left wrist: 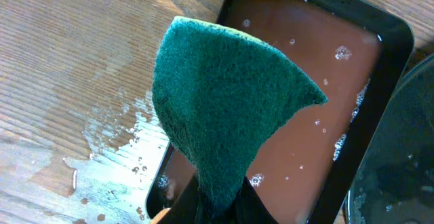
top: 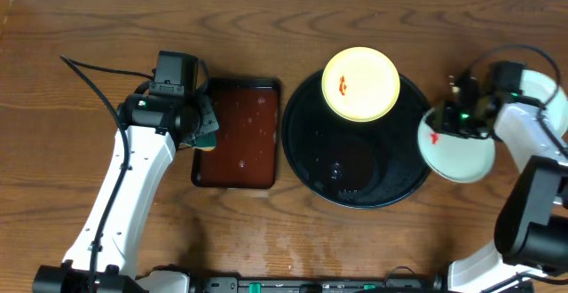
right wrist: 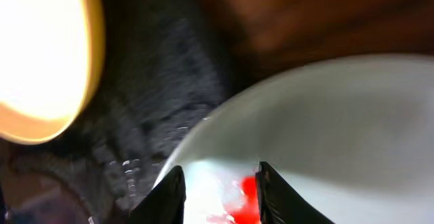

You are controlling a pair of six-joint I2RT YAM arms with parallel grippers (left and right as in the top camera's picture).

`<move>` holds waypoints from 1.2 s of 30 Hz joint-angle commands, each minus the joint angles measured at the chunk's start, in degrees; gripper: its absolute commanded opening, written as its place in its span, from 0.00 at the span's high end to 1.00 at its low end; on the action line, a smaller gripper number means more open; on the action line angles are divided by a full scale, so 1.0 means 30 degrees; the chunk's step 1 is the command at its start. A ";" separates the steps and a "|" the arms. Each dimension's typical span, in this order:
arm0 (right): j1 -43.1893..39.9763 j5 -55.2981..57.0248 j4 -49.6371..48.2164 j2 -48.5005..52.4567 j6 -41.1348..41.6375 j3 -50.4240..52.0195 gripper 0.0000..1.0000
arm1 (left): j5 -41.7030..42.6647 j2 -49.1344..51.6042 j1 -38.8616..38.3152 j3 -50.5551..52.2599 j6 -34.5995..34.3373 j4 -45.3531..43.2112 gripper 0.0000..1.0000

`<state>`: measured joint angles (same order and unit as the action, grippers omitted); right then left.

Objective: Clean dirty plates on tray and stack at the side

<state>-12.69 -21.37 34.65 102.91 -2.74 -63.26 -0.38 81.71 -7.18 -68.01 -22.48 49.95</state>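
Observation:
The black tray (top: 390, 182) sits mid-table. A pale yellow plate (top: 360, 83) with a red-orange smear rests at its far rim and glows at the left of the right wrist view as the yellow plate (right wrist: 41, 54). A mint-white plate (top: 461, 155) with a red smear (top: 434, 137) lies over the tray's right rim. My right gripper (top: 446, 118) hovers over that plate's left edge, jaws apart, the plate (right wrist: 325, 108) and smear (right wrist: 247, 197) showing between them. A second mint-white plate (top: 548, 89) lies behind the right arm. My left gripper (top: 202, 129) is shut on a green sponge (left wrist: 224, 108).
A brown rectangular tray (top: 197, 176) of soapy water lies left of the black tray, and the sponge hangs over its left edge (left wrist: 400, 34). Spilled water (left wrist: 115, 156) wets the wood beside it. A black cable (top: 89, 75) runs across the left table.

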 commanded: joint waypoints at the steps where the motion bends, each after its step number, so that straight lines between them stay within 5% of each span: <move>1: 0.0474 0.0102 0.0168 -0.0510 -0.1013 -0.0423 0.67 | -0.0240 0.0131 0.0051 -0.0153 0.0124 0.0058 0.92; 11: -0.2106 -0.0539 0.2856 -0.3169 -0.0364 -0.2025 0.62 | -0.0240 0.0131 0.0051 -0.0153 0.0124 0.0066 0.92; 18: -0.3337 0.3388 0.3497 -0.3279 0.1071 -0.1625 0.63 | -0.0240 0.0131 0.0051 -0.0153 0.0124 0.0342 0.92; 23: -0.3461 0.5566 0.3206 -0.3082 0.2033 -0.0495 0.70 | -0.0240 0.0131 0.0051 -0.0153 0.0117 0.0328 0.92; 36: -0.5523 0.4160 0.0350 -0.3038 0.1246 0.1545 0.61 | -0.0240 0.0131 0.0051 -0.0153 0.0117 0.0284 0.91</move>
<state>-26.83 -5.96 36.67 93.17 2.35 -59.33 -0.38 81.71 -7.18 -68.01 -22.48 50.81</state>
